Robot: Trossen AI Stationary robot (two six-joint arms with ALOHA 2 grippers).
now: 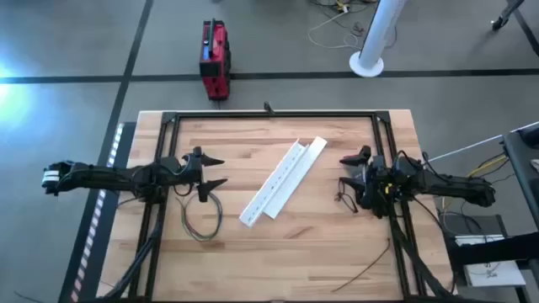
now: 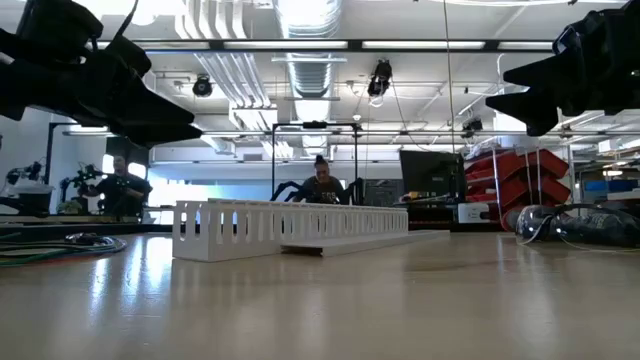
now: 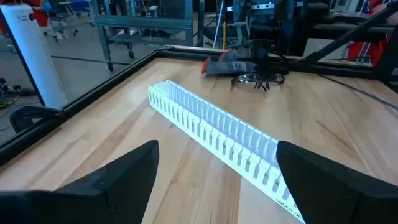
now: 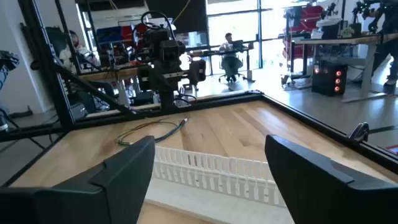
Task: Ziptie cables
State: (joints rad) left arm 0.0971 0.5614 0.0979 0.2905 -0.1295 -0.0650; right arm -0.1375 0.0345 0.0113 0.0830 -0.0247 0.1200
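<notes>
Both pincers hover above the bench [image 1: 278, 244] with fingers apart, holding nothing, so either can descend freely. The cables [image 1: 202, 217] lie just below the left pincer [image 1: 216, 171]. The duct [image 1: 278, 183] lies between it and the right pincer [image 1: 349, 172].

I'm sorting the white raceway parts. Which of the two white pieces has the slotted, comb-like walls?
The slotted one is the cable duct, lying on the left gripper's side. The flat cover strip beside it, toward the right gripper, is plain.
</notes>
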